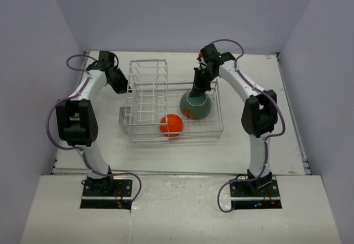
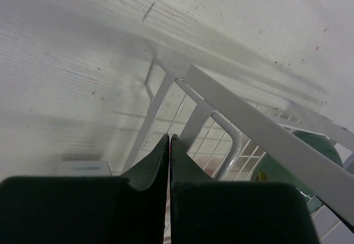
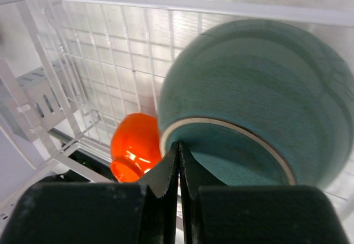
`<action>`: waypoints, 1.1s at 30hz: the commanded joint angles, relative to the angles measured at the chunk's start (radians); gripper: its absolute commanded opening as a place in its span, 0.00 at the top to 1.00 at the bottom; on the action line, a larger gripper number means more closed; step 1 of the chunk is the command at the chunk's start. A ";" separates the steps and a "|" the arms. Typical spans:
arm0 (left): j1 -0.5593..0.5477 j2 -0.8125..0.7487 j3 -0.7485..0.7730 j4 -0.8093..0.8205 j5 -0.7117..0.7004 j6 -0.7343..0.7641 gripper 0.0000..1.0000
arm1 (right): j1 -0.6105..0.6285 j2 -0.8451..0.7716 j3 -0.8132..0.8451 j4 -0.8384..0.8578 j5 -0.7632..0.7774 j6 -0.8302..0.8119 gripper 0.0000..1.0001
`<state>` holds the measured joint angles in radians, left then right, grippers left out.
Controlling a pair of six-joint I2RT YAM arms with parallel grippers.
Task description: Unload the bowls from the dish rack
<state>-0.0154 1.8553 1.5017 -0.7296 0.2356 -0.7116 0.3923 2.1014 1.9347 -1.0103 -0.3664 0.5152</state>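
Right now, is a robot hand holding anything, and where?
The right gripper is closed at the teal bowl's base, holding nothing; the left gripper holds nothing.

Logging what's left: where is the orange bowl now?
In the top view, the orange bowl sits inside the dish rack, near its front edge, left of the teal bowl.

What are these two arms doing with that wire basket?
They are emptying bowls out of it. The right end effector is closed at the base of the large teal bowl, which is inside the dish rack. A small orange bowl lies next to it in the rack. The left end effector is closed on nothing, just outside the rack's left end.
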 commanded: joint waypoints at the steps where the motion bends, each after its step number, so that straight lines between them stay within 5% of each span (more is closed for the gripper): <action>1: -0.026 0.016 0.035 0.025 0.076 0.018 1.00 | 0.049 0.051 0.079 -0.010 -0.045 0.016 1.00; 13: -0.034 0.030 0.042 0.035 0.102 0.018 1.00 | 0.086 0.209 0.311 -0.039 -0.155 0.068 1.00; 20: -0.034 0.030 0.031 0.045 0.119 0.018 1.00 | 0.106 0.304 0.424 -0.017 -0.382 0.065 1.00; 26: -0.034 0.031 0.022 0.058 0.130 0.012 1.00 | 0.117 0.142 0.311 0.156 -0.365 0.040 0.99; 33: -0.034 0.027 0.022 0.067 0.134 0.006 1.00 | 0.115 0.067 0.350 0.104 -0.303 0.037 1.00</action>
<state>-0.0158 1.8877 1.5074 -0.7136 0.2657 -0.7025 0.5076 2.2936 2.2566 -0.9184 -0.6964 0.5644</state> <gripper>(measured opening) 0.002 0.003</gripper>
